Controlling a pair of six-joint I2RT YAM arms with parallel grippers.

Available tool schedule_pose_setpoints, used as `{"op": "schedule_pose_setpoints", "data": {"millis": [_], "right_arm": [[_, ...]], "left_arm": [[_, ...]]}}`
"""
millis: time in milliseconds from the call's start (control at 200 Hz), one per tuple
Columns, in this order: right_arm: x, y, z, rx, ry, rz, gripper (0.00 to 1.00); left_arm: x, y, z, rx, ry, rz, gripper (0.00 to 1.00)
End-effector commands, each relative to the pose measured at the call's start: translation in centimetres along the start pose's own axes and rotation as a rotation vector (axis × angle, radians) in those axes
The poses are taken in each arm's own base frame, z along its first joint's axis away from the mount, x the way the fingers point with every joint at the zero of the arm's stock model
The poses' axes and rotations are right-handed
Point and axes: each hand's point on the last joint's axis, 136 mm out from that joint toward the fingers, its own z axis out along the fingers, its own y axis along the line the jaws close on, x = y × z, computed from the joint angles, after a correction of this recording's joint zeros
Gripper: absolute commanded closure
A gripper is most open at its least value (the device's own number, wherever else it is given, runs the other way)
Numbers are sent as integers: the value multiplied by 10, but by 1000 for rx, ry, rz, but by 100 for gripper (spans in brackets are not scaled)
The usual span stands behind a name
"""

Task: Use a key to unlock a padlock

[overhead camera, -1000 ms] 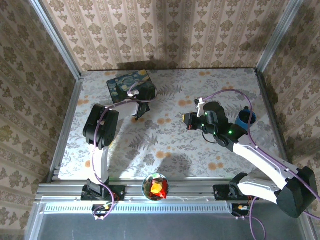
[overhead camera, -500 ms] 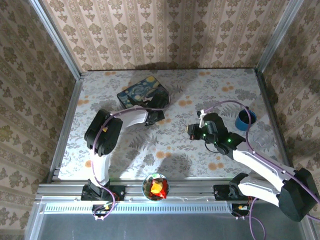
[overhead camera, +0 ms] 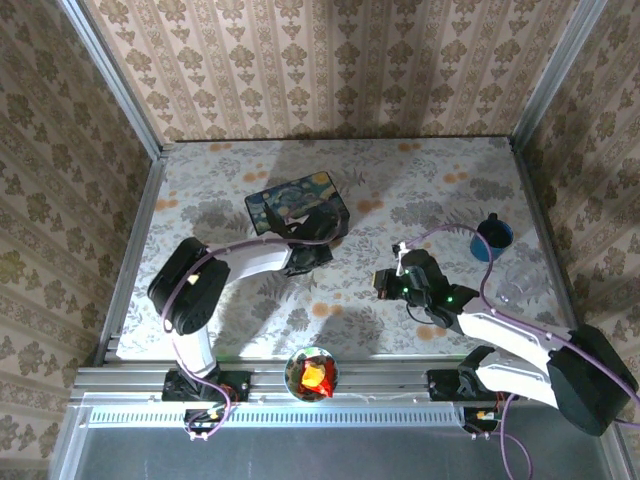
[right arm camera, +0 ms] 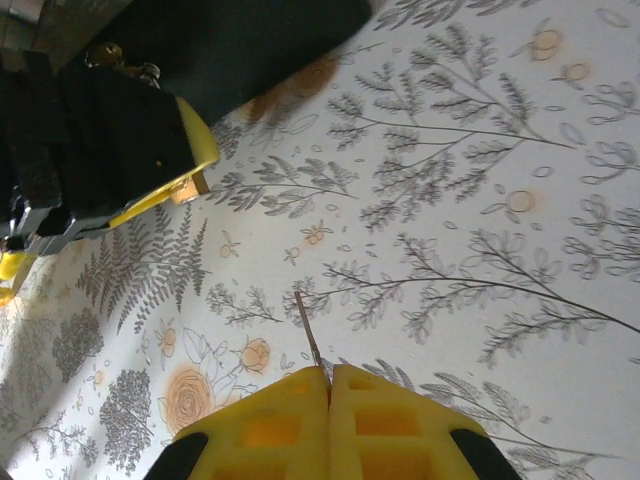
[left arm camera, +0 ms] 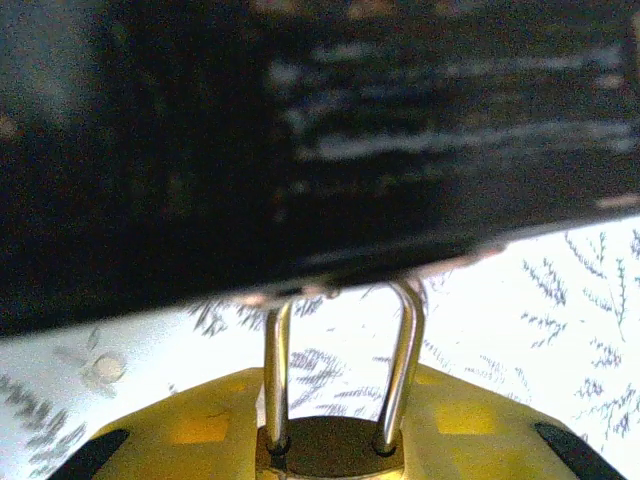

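The padlock (left arm camera: 330, 452) sits between the yellow fingers of my left gripper (left arm camera: 335, 420), which is shut on its brass body. Its pale shackle (left arm camera: 405, 350) points up at the edge of the dark blue painted box (left arm camera: 300, 130). In the top view the left gripper (overhead camera: 312, 254) is at the box's (overhead camera: 298, 203) near edge. My right gripper (right arm camera: 328, 385) is shut on the key (right arm camera: 307, 328), whose thin blade sticks out over the tablecloth. From above, the right gripper (overhead camera: 384, 283) is right of the left one, a gap apart.
A small dark blue cup (overhead camera: 492, 237) stands at the right side of the table. A bowl (overhead camera: 311, 374) with red and yellow contents sits on the front rail between the arm bases. The left gripper (right arm camera: 110, 140) shows at the right wrist view's upper left.
The left gripper has moved right and nearer, and the blue box has shifted with it. The right gripper has come nearer the front, keeping the key.
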Motion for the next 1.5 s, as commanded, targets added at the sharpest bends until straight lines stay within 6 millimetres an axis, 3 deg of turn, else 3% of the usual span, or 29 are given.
{"op": "schedule_pose_setpoints", "data": {"millis": [0, 370, 615, 910, 1495], "right_arm": [[-6, 6, 9, -15, -52, 8, 100], [1, 9, 37, -44, -94, 55, 100], [1, 4, 50, -25, -109, 82, 100], [-1, 3, 66, -35, -144, 116, 100], [-6, 26, 100, -126, -150, 148, 100]], "left_arm": [[-10, -13, -23, 79, -51, -53, 100], [-15, -54, -8, 225, -24, -143, 100], [-7, -72, 9, 255, 52, -164, 100], [-4, -71, 13, 249, 64, -183, 99], [5, -62, 19, 227, 92, -185, 99]]}}
